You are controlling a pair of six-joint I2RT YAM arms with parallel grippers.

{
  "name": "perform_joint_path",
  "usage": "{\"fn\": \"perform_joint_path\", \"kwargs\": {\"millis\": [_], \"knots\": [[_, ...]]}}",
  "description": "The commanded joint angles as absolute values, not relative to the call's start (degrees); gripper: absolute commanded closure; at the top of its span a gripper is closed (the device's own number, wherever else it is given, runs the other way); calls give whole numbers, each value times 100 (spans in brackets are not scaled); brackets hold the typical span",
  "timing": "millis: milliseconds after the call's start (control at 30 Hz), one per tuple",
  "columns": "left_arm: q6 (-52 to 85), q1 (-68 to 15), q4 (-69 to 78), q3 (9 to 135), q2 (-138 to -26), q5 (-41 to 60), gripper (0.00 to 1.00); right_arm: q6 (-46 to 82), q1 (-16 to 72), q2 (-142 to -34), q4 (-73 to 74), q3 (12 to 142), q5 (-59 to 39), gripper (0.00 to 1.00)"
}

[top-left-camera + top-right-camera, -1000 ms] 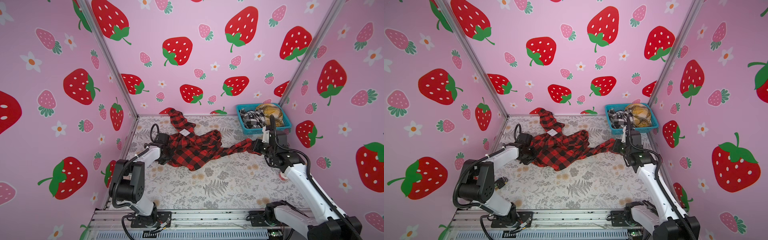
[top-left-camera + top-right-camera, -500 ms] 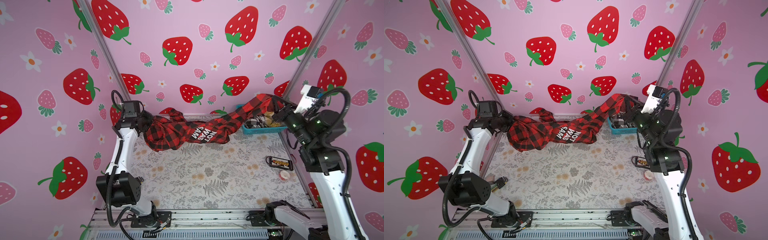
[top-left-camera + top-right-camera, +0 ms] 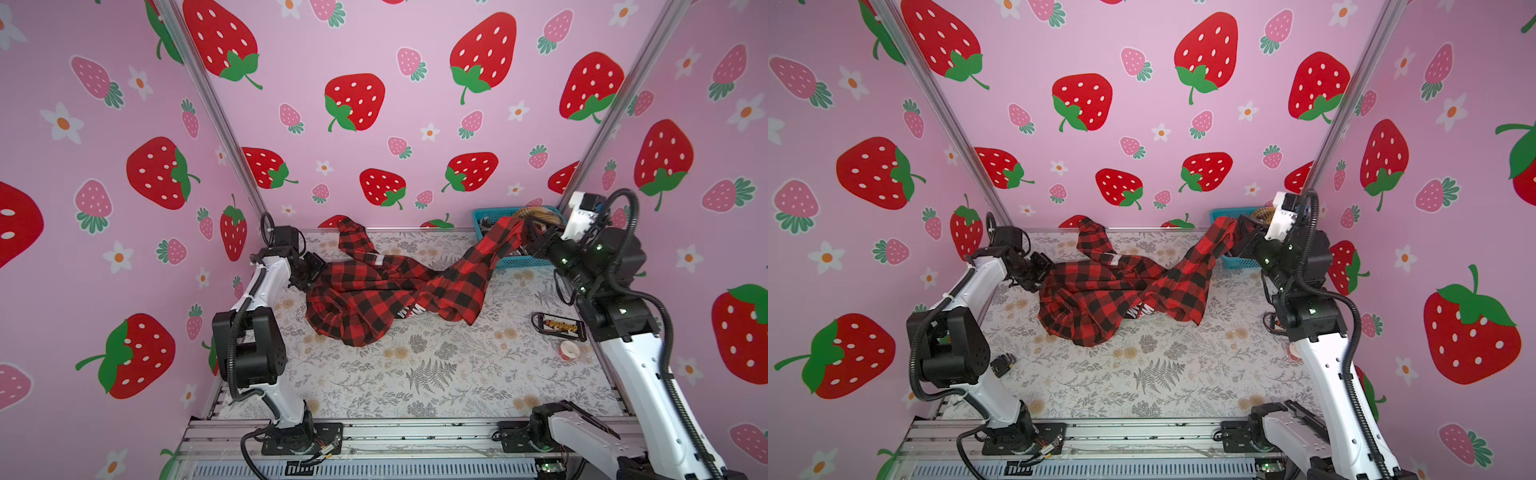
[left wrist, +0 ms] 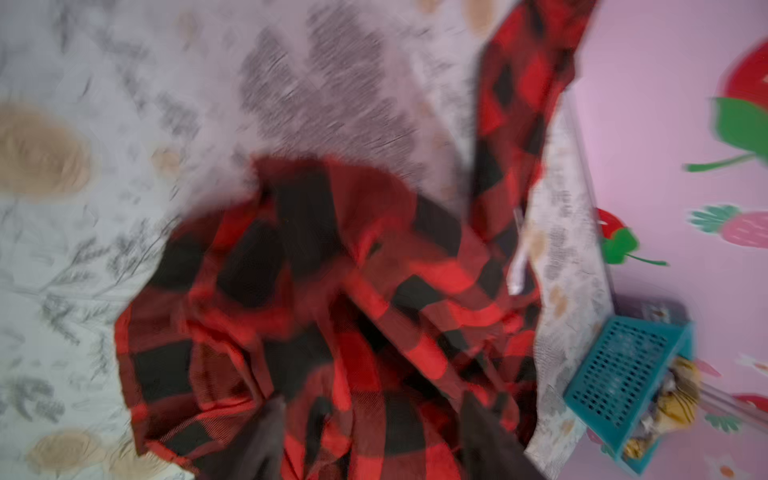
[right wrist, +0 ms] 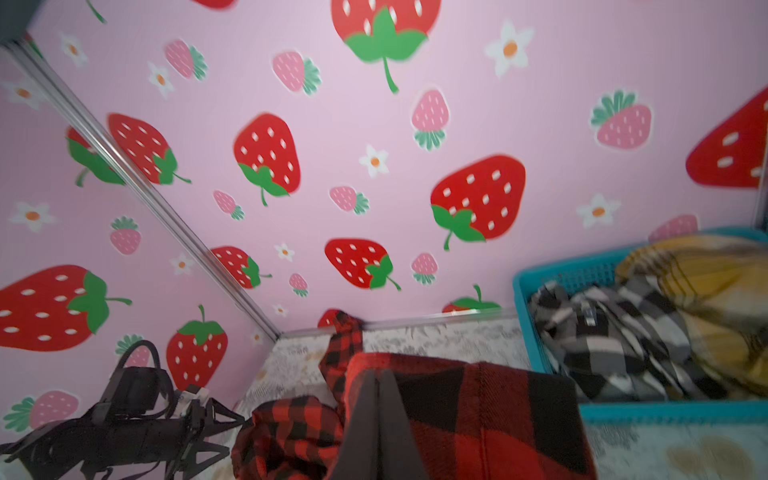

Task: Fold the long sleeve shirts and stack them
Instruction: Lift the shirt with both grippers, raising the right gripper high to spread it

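Stretches the red-and-black shirt (image 3: 365, 299) along the far edge of the worktop (image 3: 415, 374), bulk heaped toward the far left corner, one end lifted toward the far right corner. Pinches that raised end in the right claw (image 3: 525, 237), fingers (image 5: 365, 419) pressed together on the cloth, just in front of the teal basket (image 3: 515, 262). Spreads the left claw (image 3: 316, 272) wide at the heap's left border, fingers (image 4: 257, 449) apart over loose cloth, apparently clamping nothing. Leaves the black-and-white shirt (image 5: 602, 345) and mustard shirt (image 5: 706, 282) bundled in the basket. Probably calls for a fresh hold by the nearer left claw and a pull along that same axis. Offers bare floral surface toward the near edge, save a small black pack (image 3: 559, 326) and tape roll (image 3: 569, 351) by the right edge.
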State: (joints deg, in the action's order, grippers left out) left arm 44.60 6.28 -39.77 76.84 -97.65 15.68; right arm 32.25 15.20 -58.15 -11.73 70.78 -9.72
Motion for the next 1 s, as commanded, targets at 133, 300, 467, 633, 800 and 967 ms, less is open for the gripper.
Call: {"fn": "perform_joint_path", "kwargs": {"millis": [133, 300, 467, 633, 800, 967], "knots": [[4972, -897, -4047, 5238, -7274, 817, 21, 3347, 1521, -5845, -1309, 6471, -802, 100], [5523, -1214, -3940, 4164, -6696, 656, 26, 3331, 1521, -5941, -1317, 6425, -784, 100], [5618, -1165, -3672, 3776, -6984, 736, 28, 3321, 1521, -5920, -1393, 6408, -722, 100], [5674, -1099, -2950, 3871, -7721, 1152, 32, 3386, 1521, -5847, -1318, 6311, -790, 100], [5644, -1015, -2503, 4047, -8227, 916, 43, 3375, 1521, -5775, -1362, 6276, -861, 100], [5709, -967, -2399, 4113, -8520, 1017, 71, 3342, 1521, -5713, -1423, 6258, -808, 100]]}}
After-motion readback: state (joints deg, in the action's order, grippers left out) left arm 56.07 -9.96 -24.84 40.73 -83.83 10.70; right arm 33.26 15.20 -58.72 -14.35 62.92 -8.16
